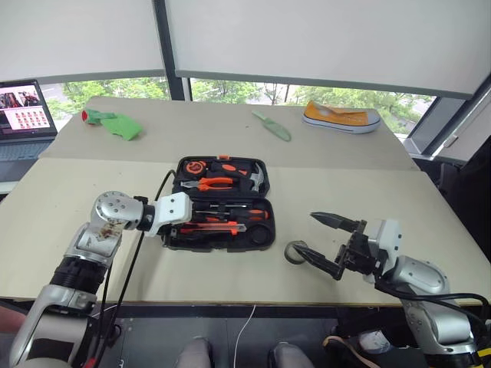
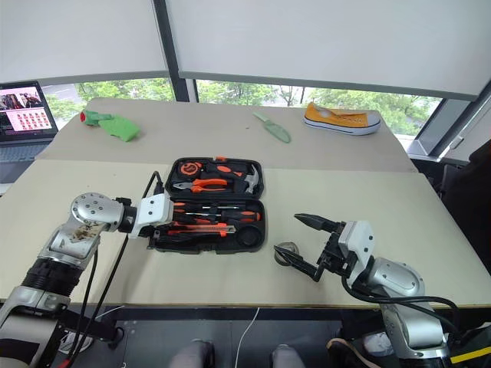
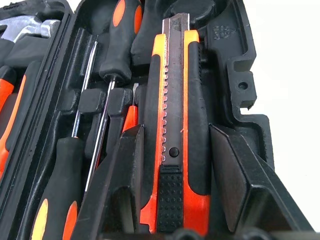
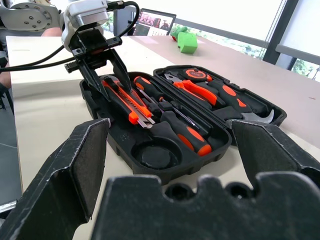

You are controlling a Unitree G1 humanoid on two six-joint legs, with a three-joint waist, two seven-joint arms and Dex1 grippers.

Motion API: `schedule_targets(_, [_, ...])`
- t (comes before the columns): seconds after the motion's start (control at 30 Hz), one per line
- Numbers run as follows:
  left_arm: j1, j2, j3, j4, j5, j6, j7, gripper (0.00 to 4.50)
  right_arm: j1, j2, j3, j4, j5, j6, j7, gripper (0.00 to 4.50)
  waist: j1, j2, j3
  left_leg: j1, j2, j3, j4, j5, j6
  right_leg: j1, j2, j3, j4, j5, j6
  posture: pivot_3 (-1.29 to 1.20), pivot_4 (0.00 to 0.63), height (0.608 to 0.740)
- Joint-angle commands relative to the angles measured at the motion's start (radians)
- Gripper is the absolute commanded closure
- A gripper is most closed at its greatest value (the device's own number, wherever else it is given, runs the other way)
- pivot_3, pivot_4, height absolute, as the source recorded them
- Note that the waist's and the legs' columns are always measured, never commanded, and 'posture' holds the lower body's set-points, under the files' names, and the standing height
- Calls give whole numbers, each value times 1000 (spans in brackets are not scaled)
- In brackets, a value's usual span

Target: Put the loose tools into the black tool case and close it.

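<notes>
From the head views, the black tool case [image 1: 222, 203] lies open on the tabletop [image 1: 92, 192], lid half away from the robot with the pliers and hammer, near half holding the screwdrivers [image 1: 230, 212] and the utility knife [image 1: 211, 228]. The left gripper [image 1: 170, 228] sits at the case's left end over the knife, while the right gripper [image 1: 322, 241] hangs with its jaws spread wide and empty, just beside the small grey tape roll [image 1: 295, 251] that lies loose on the tabletop right of the case. In the left wrist view the left gripper's fingers [image 3: 122, 185] straddle the butt end of the utility knife [image 3: 175, 125], jaws partly apart on either side of it; whether they press it or have let go I cannot tell. The right wrist view looks between the wide jaws at the case [image 4: 165, 130], whose round recess [image 4: 155, 155] at the near corner stands empty. My reading: the knife is being seated, and the roll is the last loose tool; next the right gripper must pick it up, set it in that recess, then the lid is folded shut. No readable brand or writing shows on the tools.
</notes>
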Motion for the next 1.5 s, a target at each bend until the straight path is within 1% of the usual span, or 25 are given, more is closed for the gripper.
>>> schedule_targets(0.03, [12,15,-15,-9,21,-27,5,2985,4,-16,-39,-39,24,3,-1,0,0,0,0,0,0,0,0,0,0,0,0,0,0,0,0,0,150,740])
schedule_targets(0.13, [16,7,-17,-11,11,-12,2,2985,6,-20,-39,-38,24,4,2,0,0,0,0,0,0,0,0,0,0,0,0,0,0,0,0,0,150,740])
schedule_targets(0.27, [20,19,-39,-8,39,16,-1,2985,8,-25,-42,-35,25,3,7,0,0,1,-1,0,0,0,0,0,0,1,0,0,0,0,0,0,150,740])
schedule_targets(0.33, [22,22,-32,-1,28,6,-5,1986,7,-32,-43,-33,27,5,13,0,0,2,-1,0,0,0,1,0,0,1,0,0,0,0,0,0,150,740])
schedule_targets(0.37, [22,22,-27,2,22,-5,-5,1721,6,-35,-43,-32,29,5,16,0,0,3,-1,0,0,0,1,0,0,1,0,0,0,0,0,0,150,740])
schedule_targets(0.47, [20,24,-8,12,-16,-4,-28,608,-3,-44,-44,-25,32,6,26,0,-2,3,-2,1,0,0,1,0,0,1,0,0,0,0,0,0,150,740])
schedule_targets(0.5, [19,17,11,15,-51,-4,-42,314,-7,-48,-45,-21,34,6,30,0,-3,3,-2,1,0,0,1,0,0,1,0,0,0,0,0,0,150,740])
schedule_targets(0.53, [16,6,38,13,-98,24,-53,113,-12,-52,-46,-17,35,7,34,0,-4,3,-2,1,0,0,1,0,0,1,0,0,0,0,0,0,150,740])
schedule_targets(0.63, [-21,-21,124,52,-219,58,-80,113,-29,-65,-53,-4,44,8,53,0,-3,4,-1,0,0,0,1,0,1,1,0,1,0,0,0,0,150,740])
schedule_targets(0.73, [-47,-31,167,96,-275,64,-103,113,-46,-74,-56,1,61,8,81,0,-2,4,-1,0,0,0,2,0,1,1,1,0,0,0,0,0,150,740])
schedule_targets(0.8, [-39,-37,155,91,-269,56,-107,625,-73,-77,-45,-17,76,5,103,0,-1,4,-1,0,0,0,2,0,1,1,0,0,0,0,1,0,150,740])
schedule_targets(0.83, [-32,-42,143,83,-250,45,-94,767,-85,-77,-37,-25,75,0,114,0,-1,4,-1,0,0,0,2,0,1,1,0,1,0,0,1,0,150,740])
schedule_targets(0.9, [-23,-56,126,78,-221,29,-66,1564,-103,-76,-21,-35,70,-6,136,0,-1,4,-1,0,0,0,2,0,1,1,0,1,0,0,1,0,150,740])
schedule_targets(0.97, [-5,-77,102,78,-198,2,-56,2153,-130,-75,-1,-39,59,-17,163,0,1,4,-1,0,0,0,3,0,1,1,0,1,0,0,1,0,150,740])
schedule_targets(1.0, [4,-84,90,78,-188,-8,-56,2645,-142,-76,7,-38,52,-22,173,0,1,4,-1,0,0,0,3,0,1,1,0,1,0,0,1,0,150,740])
schedule_targets(1.03, [12,-91,77,83,-173,-19,-51,2672,-156,-75,12,-34,49,-21,176,0,2,4,-1,0,0,0,3,0,1,1,0,1,0,0,1,0,150,740])
schedule_targets(1.07, [17,-96,61,96,-150,-30,-40,3321,-167,-74,14,-25,47,-20,177,0,2,4,-1,0,0,0,3,0,1,1,0,1,0,0,1,0,150,740])
schedule_targets(1.13, [19,-101,39,121,-108,-36,-8,3470,-177,-73,11,-12,47,-16,178,0,1,4,-1,0,0,0,3,0,1,1,0,1,0,0,1,0,150,740])
schedule_targets(1.17, [16,-106,31,135,-90,-30,11,3970,-178,-73,9,-8,47,-15,178,0,1,4,-1,0,0,0,3,0,1,1,0,1,0,0,1,0,150,740])
schedule_targets(1.2, [10,-110,24,152,-69,-28,35,4146,-177,-72,7,-6,48,-11,177,0,2,4,-1,0,0,0,3,0,1,1,0,1,0,0,1,0,150,740])
schedule_targets(1.23, [6,-114,17,167,-51,-22,55,4448,-177,-71,6,-6,49,-8,176,0,3,4,-1,0,0,0,3,0,1,1,1,1,0,0,1,0,150,740])
schedule_targets(1.3, [4,-119,6,179,-36,5,73,4448,-171,-67,3,-11,56,3,167,0,5,5,-2,0,0,-1,3,0,1,2,0,0,0,0,1,0,150,740])
schedule_targets(1.5, [51,-105,-41,137,-49,88,26,4448,-144,-62,6,-34,63,25,143,0,2,7,-3,2,0,-1,4,2,3,4,0,1,1,2,2,0,150,740])
